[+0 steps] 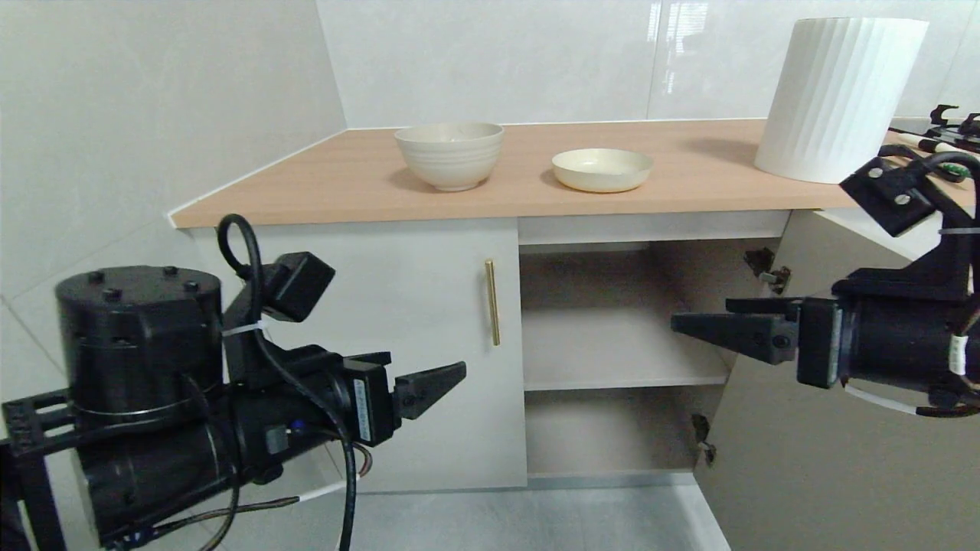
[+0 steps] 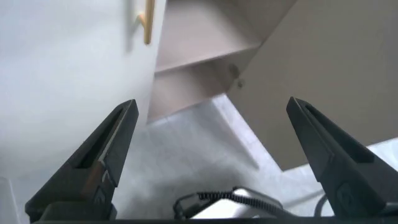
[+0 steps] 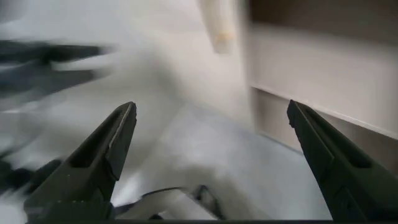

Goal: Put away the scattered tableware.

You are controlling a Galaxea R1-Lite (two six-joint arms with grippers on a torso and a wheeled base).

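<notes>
A deep cream bowl (image 1: 450,154) and a shallow cream dish (image 1: 602,168) sit on the wooden countertop (image 1: 344,180). Below them the cabinet's right door (image 1: 796,428) stands swung open, showing a bare shelf (image 1: 612,348). My left gripper (image 1: 440,383) hangs low in front of the closed left door (image 1: 413,337), open with nothing between its fingers (image 2: 99,162). My right gripper (image 1: 689,325) is at shelf height by the open compartment, open and holding nothing, its fingers (image 3: 102,155) spread wide.
A tall white ribbed cylinder (image 1: 838,96) stands at the counter's right. The closed left door has a gold handle (image 1: 492,301). Tiled walls close off the left and back. Grey floor (image 1: 536,520) lies below the cabinet.
</notes>
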